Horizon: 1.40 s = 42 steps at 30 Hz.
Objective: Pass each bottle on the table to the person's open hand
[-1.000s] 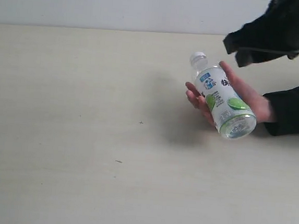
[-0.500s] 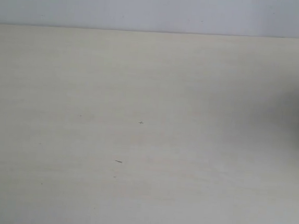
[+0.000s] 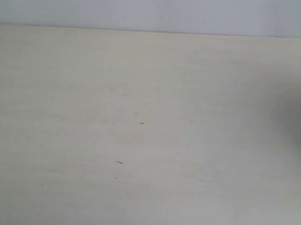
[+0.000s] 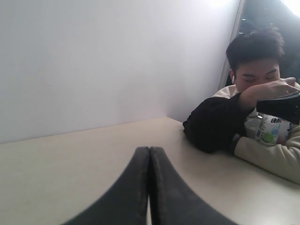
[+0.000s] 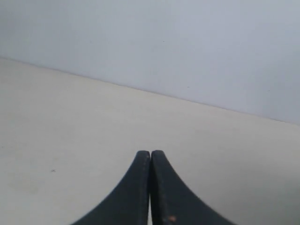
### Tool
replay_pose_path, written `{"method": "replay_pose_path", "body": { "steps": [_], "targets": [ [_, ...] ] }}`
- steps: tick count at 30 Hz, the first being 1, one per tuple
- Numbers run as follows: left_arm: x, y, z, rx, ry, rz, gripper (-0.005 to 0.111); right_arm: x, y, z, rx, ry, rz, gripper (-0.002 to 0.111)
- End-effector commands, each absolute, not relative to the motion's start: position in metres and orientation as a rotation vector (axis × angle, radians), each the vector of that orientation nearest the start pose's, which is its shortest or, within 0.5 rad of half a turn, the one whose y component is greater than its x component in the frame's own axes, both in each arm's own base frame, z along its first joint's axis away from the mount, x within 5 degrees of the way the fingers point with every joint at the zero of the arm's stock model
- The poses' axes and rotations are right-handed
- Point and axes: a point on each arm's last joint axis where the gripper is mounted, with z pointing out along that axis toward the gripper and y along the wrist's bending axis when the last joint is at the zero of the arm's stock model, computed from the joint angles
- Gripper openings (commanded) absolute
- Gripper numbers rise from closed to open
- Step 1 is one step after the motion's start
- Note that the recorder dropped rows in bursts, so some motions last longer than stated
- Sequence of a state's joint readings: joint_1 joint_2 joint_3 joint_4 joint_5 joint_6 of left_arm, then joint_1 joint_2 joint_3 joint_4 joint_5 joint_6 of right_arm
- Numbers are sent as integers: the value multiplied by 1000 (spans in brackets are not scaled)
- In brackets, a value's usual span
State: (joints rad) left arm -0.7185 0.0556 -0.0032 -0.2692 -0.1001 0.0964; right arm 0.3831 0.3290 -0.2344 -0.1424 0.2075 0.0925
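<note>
No bottle, hand or gripper shows in the exterior view, only the pale table [image 3: 200, 148]. In the left wrist view a green-and-blue bottle [image 4: 268, 133] is held against the chest of a person [image 4: 255, 61] at the table's far corner. The person's hand [image 4: 274, 88] is raised before the face, palm not showing. Another bottle, clear or whitish, shows beside the green-and-blue one. My left gripper [image 4: 150, 150] is shut on nothing, low above the table [image 4: 70, 159]. My right gripper [image 5: 150, 153] is also shut and empty, above the table [image 5: 70, 117].
A plain white wall [image 3: 149, 7] runs behind the table's back edge. A black object [image 4: 281, 107] juts in from the frame edge in front of the person's bottles. The person's black-sleeved arm [image 4: 211, 126] rests on the table corner. A few tiny dark specks [image 3: 118, 162] mark the surface.
A second ago the open hand held the green-and-blue bottle at the right, with a black arm above it. Hand, bottle and arm have all left the exterior view.
</note>
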Motion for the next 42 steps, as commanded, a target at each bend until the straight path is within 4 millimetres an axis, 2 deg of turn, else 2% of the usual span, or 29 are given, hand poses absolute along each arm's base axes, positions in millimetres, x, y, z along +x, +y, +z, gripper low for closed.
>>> {"method": "replay_pose_path", "body": {
  "steps": [1,6,8,16,23,31,42],
  "targets": [
    [47,-38,219,377,1432,-706,0,77,19,228,-257,1615,131,0],
    [47,-38,219,377,1432,-706,0,69,7,210,-69,1576,77,0],
    [47,-38,219,377,1432,-706,0,65,3,212,-32,1530,43,0],
    [47,-38,219,377,1432,-706,0,56,-8,199,138,1639,-75,0],
    [47,-38,219,377,1432,-706,0,55,-9,198,157,1642,-88,0],
    [47,-38,219,377,1432,-706,0,56,-8,201,223,1601,3,0],
    [47,-38,219,377,1432,-706,0,56,-8,200,209,1611,-7,0]
  ]
}}
